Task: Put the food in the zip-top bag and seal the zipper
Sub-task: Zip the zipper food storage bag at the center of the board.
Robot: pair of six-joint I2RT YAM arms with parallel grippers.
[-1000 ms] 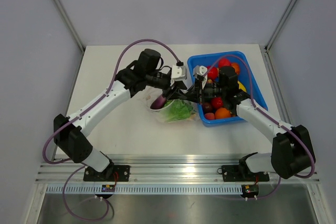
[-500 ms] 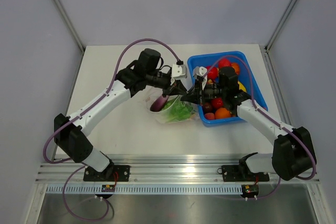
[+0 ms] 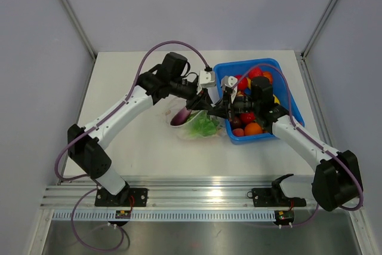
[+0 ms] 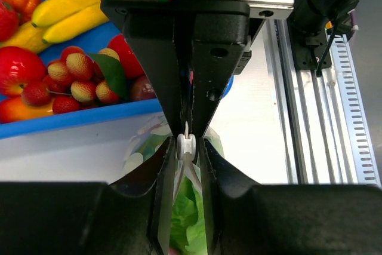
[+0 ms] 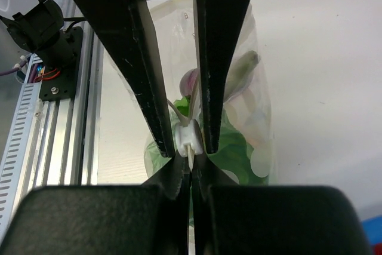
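The clear dotted zip-top bag (image 3: 192, 131) lies left of the blue tray and holds green lettuce (image 3: 204, 126) and a purple eggplant (image 3: 178, 117). My two grippers meet tip to tip over the bag's mouth. My left gripper (image 3: 208, 106) (image 4: 186, 148) is slightly open around the white zipper slider (image 4: 186, 143), which also shows in the right wrist view (image 5: 189, 138). My right gripper (image 3: 217, 110) (image 5: 191, 168) is shut on the bag's mouth edge just past the slider. Lettuce (image 5: 236, 150) and eggplant (image 5: 190, 82) show through the bag (image 5: 259, 117).
The blue tray (image 3: 248, 63) at the right holds several toy fruits, such as an orange one (image 3: 253, 128), bananas (image 4: 65, 7) and a lychee cluster (image 4: 77, 79). Its near wall (image 4: 71, 117) is close to the bag. An aluminium rail (image 3: 203, 195) runs along the front edge.
My left gripper has narrowed its jaws around the slider, beside my right gripper. The bag and its mouth have hardly changed.
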